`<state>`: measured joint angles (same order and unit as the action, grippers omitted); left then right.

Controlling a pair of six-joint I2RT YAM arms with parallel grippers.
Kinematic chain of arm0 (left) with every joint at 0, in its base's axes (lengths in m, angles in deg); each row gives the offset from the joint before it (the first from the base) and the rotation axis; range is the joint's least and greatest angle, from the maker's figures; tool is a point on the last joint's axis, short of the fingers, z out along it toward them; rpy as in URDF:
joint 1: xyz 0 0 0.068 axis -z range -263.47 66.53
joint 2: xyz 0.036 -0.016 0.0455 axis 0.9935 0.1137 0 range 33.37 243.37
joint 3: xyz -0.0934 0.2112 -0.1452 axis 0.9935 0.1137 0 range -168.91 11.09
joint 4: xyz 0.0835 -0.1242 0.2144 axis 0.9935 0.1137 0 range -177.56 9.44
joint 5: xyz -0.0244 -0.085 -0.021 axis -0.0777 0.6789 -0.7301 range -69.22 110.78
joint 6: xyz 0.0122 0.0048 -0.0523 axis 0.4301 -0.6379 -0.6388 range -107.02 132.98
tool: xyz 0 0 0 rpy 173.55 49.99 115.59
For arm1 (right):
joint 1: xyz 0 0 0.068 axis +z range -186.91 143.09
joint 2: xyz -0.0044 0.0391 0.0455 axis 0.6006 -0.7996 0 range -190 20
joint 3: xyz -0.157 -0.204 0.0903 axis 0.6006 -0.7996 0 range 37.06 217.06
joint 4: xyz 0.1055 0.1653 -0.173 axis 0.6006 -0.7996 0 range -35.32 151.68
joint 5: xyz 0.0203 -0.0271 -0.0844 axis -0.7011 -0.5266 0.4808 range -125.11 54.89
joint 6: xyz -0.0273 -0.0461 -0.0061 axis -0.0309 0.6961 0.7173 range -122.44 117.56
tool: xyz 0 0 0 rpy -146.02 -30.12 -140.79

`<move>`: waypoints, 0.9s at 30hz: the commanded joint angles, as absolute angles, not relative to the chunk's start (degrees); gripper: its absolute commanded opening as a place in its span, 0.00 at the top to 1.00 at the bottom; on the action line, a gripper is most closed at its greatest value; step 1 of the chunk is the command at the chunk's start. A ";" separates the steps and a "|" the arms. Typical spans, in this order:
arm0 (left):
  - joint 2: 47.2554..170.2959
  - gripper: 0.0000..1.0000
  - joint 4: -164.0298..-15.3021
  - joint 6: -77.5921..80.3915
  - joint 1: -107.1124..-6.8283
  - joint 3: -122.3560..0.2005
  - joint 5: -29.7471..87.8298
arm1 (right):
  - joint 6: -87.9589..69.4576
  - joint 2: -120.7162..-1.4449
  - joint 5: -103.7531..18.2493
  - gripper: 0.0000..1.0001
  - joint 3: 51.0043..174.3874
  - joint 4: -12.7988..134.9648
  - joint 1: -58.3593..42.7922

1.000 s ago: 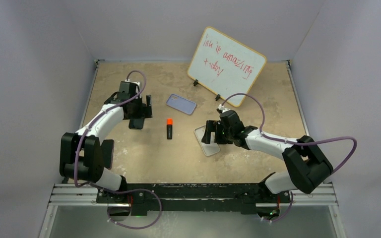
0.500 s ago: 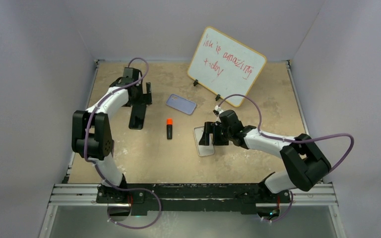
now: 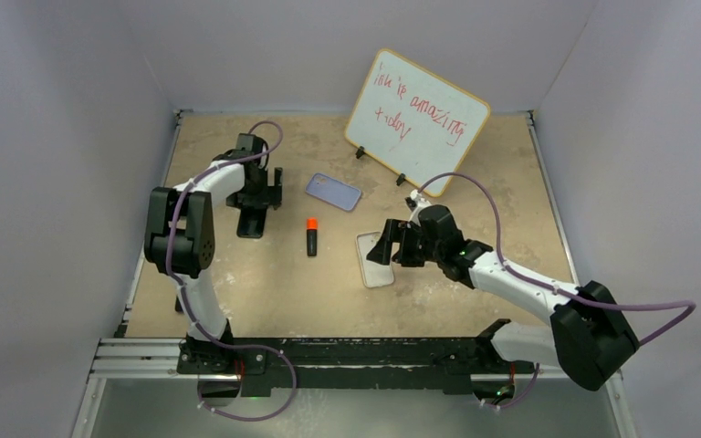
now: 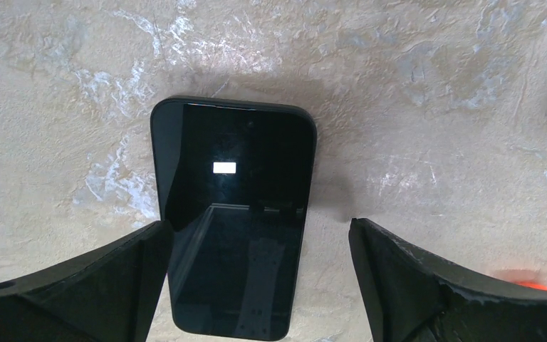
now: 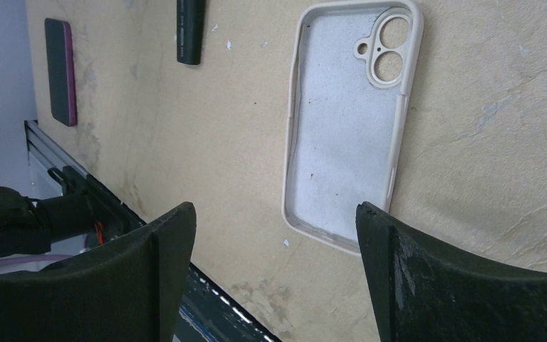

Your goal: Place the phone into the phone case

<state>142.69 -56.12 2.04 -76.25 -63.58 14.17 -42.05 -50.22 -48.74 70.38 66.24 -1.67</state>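
Phone not yet in the phone case
Left of the marker, the spread left hand hangs over the phone (flat on the counter); right of it, the spread right hand hangs over the empty phone case.

Phone flat, screen up; phone case open-side up.

Lab test cell: plain pale walls, tan tabletop, aluminium mounting rail
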 commanded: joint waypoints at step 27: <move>141.02 0.00 -55.42 6.10 -77.55 -64.65 12.33 | -47.93 -44.48 -50.50 0.15 65.97 70.94 -1.32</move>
